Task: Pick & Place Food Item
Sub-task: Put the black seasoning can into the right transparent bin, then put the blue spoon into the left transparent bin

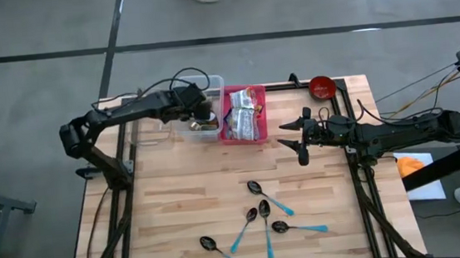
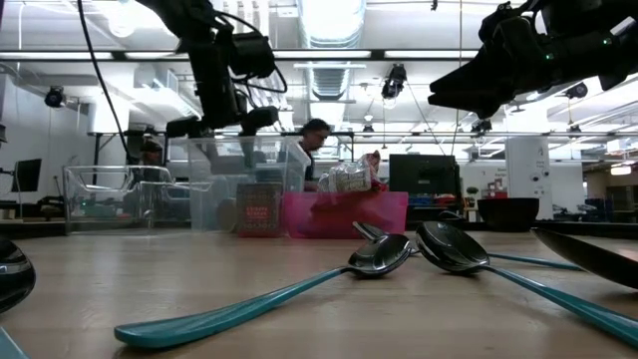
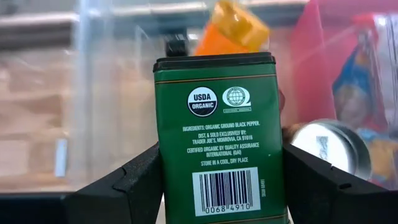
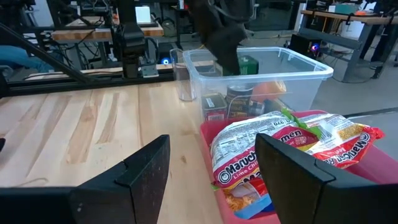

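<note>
You see a green tin (image 3: 219,137) with white print and a barcode, a pink bin (image 1: 244,134), teal-handled black spoons (image 1: 264,218), and a pale wood counter (image 1: 187,208).

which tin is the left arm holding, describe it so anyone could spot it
Start at the clear bin at the table's far edge, beside the pink bin. The left gripper grips a green pepper tin there, the only item with a USDA Organic seal and barcode.
</note>
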{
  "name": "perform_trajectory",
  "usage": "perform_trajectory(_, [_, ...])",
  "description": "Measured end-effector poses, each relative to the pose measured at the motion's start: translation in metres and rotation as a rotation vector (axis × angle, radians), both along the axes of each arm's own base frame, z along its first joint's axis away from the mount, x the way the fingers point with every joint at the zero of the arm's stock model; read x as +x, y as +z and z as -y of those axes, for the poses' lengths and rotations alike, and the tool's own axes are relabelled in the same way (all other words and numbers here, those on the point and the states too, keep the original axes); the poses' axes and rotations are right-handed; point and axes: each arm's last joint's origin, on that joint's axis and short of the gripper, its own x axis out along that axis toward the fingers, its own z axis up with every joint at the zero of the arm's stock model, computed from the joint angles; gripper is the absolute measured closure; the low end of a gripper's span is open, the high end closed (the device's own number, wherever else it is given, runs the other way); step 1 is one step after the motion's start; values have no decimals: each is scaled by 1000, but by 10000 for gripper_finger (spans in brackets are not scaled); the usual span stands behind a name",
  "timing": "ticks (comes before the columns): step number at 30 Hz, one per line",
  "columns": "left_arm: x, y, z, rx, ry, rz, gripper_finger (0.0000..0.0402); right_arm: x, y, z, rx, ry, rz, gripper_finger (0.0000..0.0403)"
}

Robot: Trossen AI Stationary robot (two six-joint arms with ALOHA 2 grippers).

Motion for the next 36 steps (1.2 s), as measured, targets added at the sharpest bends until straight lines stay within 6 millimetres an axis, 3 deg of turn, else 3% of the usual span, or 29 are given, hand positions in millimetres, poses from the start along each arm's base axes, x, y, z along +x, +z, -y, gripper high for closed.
perform_trajectory(6, [-6, -12, 0, -48, -2, -17, 141, 0, 0, 0, 0, 0, 0, 168])
perform_trajectory(20, [-6, -12, 1, -57, -11, -8, 137, 0, 0, 0, -1, 0, 0, 168])
perform_trajectory(36, [-5, -11, 1, -62, -14, 2, 35, 0, 0, 0, 1, 0, 0, 168])
